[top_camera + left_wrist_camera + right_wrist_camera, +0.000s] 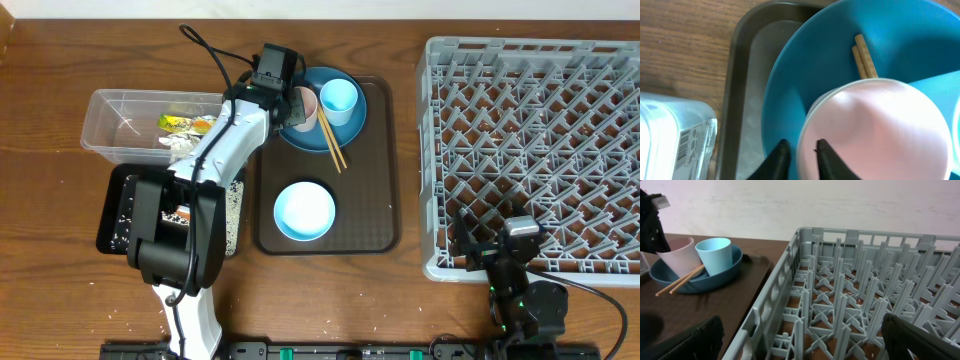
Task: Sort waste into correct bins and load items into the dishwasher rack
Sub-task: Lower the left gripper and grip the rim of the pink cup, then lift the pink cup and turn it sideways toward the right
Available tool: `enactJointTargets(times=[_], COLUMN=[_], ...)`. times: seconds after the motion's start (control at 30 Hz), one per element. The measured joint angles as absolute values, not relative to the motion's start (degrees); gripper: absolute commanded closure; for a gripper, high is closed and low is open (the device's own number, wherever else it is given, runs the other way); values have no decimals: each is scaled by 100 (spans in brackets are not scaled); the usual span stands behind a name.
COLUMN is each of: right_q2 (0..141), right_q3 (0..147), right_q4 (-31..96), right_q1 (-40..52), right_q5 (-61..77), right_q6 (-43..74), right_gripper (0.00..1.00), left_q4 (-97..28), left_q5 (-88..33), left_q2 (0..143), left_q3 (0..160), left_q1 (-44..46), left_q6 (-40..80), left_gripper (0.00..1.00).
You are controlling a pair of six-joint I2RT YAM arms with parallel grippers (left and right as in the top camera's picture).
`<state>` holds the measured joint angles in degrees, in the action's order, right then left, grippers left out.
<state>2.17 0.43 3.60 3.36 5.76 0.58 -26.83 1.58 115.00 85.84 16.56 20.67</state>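
Observation:
The pinkish-white cup (880, 130) stands on the blue plate (815, 65) beside the light blue cup (338, 97). My left gripper (802, 150) is closing on the pink cup's rim, one finger inside and one outside. Wooden chopsticks (333, 145) lie across the plate's front edge. Nearer on the brown serving tray (375, 200) sits the light blue bowl (304, 211). The grey dishwasher rack (540, 130) fills the right side. My right gripper (802, 345) hangs open and empty over the rack's near left corner.
At the left, the clear tub (120, 125) holds a yellow-green wrapper (175, 123), a carrot (203, 125) and white paper. The black tray (115, 215) lies in front of it, partly under my left arm, with rice grains scattered on it.

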Motion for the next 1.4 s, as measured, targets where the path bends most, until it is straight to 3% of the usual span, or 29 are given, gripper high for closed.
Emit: enactJointTargets(times=[0.27,0.83,1.13,1.4], right_q2=[217,217,217,217], right_q3=[43,43,43,43], right_q4=[360,360,360,357], right_q1=[336,336,336,336], right_q5=[576,576,576,576], right_q6=[58,58,58,58], right_gripper=[1,1,1,1], left_q4=[-2705,-3221,-3640,-4976], left_q5=[172,172,172,-355], left_q2=[11500,11229,10057,8654], left_q3=[8584,8582,8580,8578], left_q1=[1656,1656,1656,1653], left_q6=[2056,1796,1800,1953], left_gripper=[94,94,94,94])
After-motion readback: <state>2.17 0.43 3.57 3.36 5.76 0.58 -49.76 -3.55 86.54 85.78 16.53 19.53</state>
